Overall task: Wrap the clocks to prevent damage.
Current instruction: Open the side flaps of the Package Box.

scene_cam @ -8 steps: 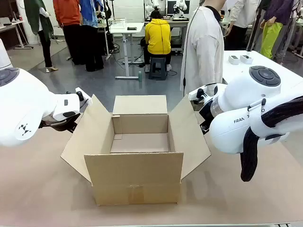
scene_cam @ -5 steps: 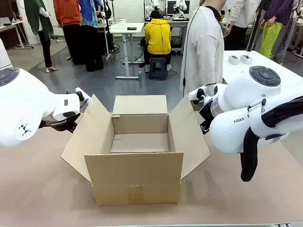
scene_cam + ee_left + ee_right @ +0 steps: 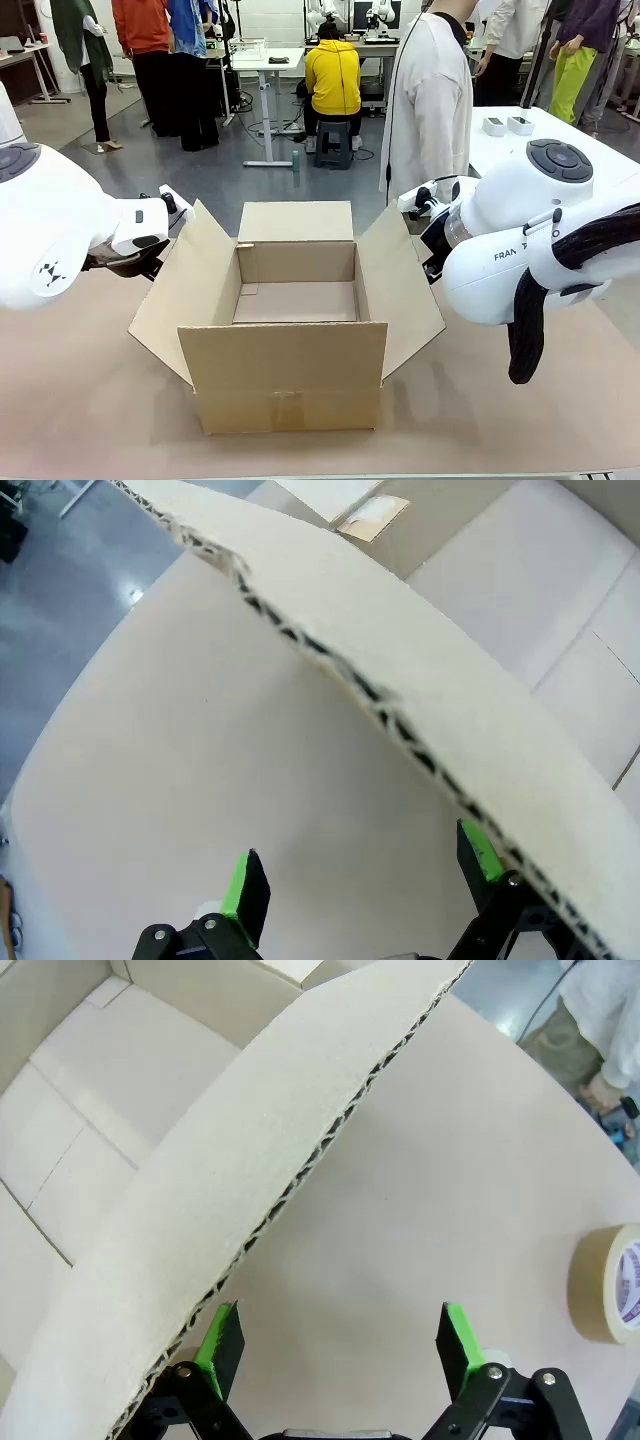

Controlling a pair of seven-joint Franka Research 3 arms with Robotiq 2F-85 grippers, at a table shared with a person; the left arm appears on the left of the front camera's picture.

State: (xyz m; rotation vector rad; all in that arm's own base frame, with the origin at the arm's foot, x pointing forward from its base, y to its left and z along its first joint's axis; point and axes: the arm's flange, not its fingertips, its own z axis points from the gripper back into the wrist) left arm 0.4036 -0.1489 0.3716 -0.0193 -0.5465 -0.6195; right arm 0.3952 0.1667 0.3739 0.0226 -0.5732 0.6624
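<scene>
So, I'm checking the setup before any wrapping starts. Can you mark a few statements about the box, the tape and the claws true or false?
1. The flaps of the box are folded shut. False: they stand open.
2. The box is empty. True.
3. The right claw holds the tape. False: it is open, and the tape lies on the table, apart from it.
4. The left claw is open. True.
5. A person stands at the far side of the table. True.
</scene>
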